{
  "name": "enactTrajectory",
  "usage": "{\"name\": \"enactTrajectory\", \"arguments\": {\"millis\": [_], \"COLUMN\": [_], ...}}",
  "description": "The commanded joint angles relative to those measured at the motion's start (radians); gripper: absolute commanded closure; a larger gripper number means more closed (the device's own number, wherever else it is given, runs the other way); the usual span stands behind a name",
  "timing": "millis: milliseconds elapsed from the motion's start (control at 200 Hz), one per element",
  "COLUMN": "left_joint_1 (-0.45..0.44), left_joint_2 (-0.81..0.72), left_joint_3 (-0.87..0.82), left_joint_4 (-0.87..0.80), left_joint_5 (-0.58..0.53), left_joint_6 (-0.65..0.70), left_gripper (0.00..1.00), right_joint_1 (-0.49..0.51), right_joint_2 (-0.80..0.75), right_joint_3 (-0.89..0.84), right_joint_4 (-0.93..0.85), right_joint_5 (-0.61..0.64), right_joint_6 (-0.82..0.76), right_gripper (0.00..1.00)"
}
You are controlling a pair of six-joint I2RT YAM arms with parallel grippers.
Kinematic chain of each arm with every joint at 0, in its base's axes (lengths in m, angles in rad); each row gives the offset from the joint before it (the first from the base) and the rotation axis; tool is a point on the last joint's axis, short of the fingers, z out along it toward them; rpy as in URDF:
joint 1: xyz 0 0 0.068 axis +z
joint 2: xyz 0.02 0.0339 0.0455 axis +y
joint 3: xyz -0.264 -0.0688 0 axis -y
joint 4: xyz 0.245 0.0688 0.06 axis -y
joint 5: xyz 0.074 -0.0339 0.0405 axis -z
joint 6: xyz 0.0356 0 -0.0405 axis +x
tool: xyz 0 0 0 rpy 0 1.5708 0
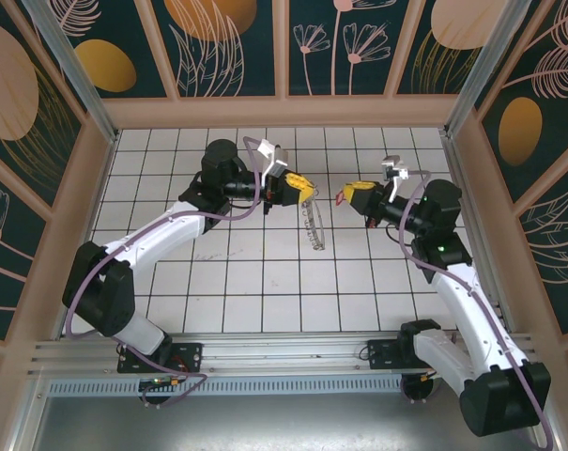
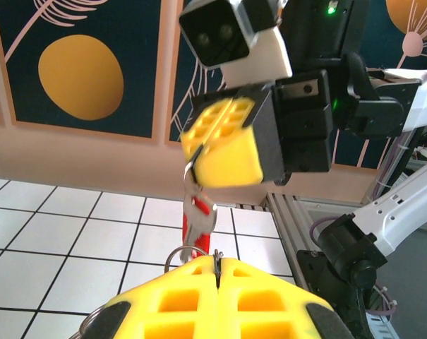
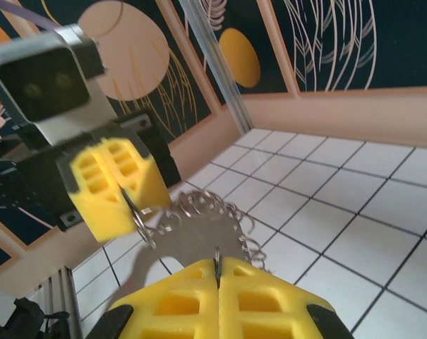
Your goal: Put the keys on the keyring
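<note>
Your left end effector (image 1: 305, 188) and right end effector (image 1: 352, 193) face each other a short way apart above the middle of the bench (image 1: 265, 291), both arms stretched forward and bent inward. The left is pressed together on the keyring (image 3: 139, 224), whose flat metal plate dangles below, and the right pinches the red-headed key (image 2: 201, 219) just beside it. Open tiles lie all round, and the walls (image 1: 77, 188) stand well apart.

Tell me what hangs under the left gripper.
A flat metal plate with small rings along its edge dangles below the left gripper, over the table. Its top end is hidden between the shut fingers; whether its bottom touches the table is unclear.
</note>
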Motion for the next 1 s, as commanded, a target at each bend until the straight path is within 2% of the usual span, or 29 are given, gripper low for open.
{"name": "enactTrajectory", "arguments": {"millis": [0,435,991], "left_joint_1": [-0.006,-0.007,-0.009], "left_joint_2": [0.005,0.005,0.017], "left_joint_3": [0.039,0.037,0.039], "left_joint_4": [0.014,0.016,0.038], "left_joint_5": [0.028,-0.001,0.002], "left_joint_6": [0.018,0.012,-0.004], "left_gripper": [1.00,1.00,1.00], "right_joint_1": [0.017,0.164,0.191], "right_joint_2": [-0.014,0.044,0.086], "right_joint_3": [0.051,0.108,0.114], "right_joint_4": [0.046,-0.027,-0.029], "right_joint_5": [-0.013,0.046,0.051], "right_joint_6": [0.003,-0.080,-0.088], "right_gripper": [1.00,1.00,1.00]}}
